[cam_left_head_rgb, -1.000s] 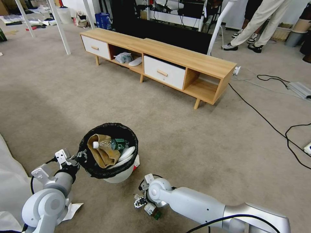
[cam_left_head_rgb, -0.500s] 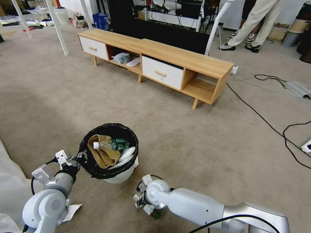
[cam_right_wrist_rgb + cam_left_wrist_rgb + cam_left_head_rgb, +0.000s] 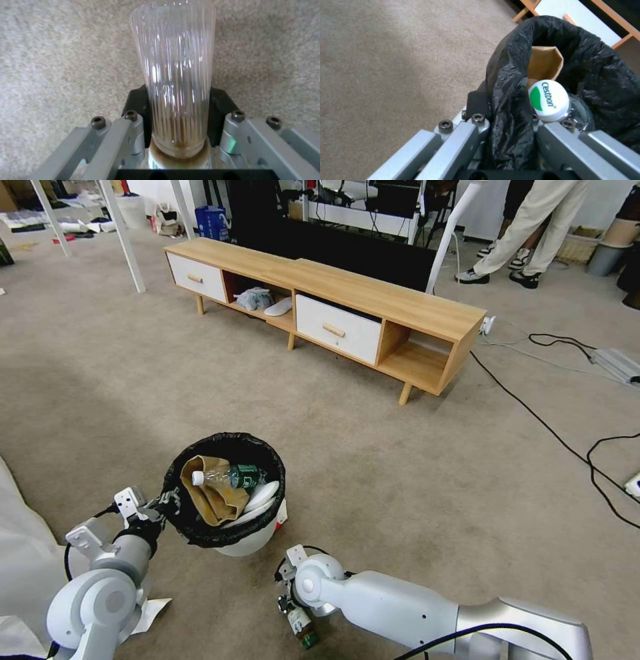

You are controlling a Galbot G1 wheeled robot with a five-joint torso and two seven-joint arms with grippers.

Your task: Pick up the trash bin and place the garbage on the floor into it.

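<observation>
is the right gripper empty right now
No, the right gripper is closed on a clear ribbed bottle just above the carpet.

trash bin (image 3: 230, 513) left of bottle (image 3: 301, 625) (on floor (image 3: 400, 480)) — cabinet (image 3: 333, 307) behind

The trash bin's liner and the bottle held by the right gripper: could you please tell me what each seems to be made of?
The liner looks like thin black plastic film, crinkled and faintly glossy where it folds over the trash bin. The bottle in the right gripper looks like clear ribbed plastic, judging by its see-through wall and bright glints, though glass cannot be ruled out.
</observation>
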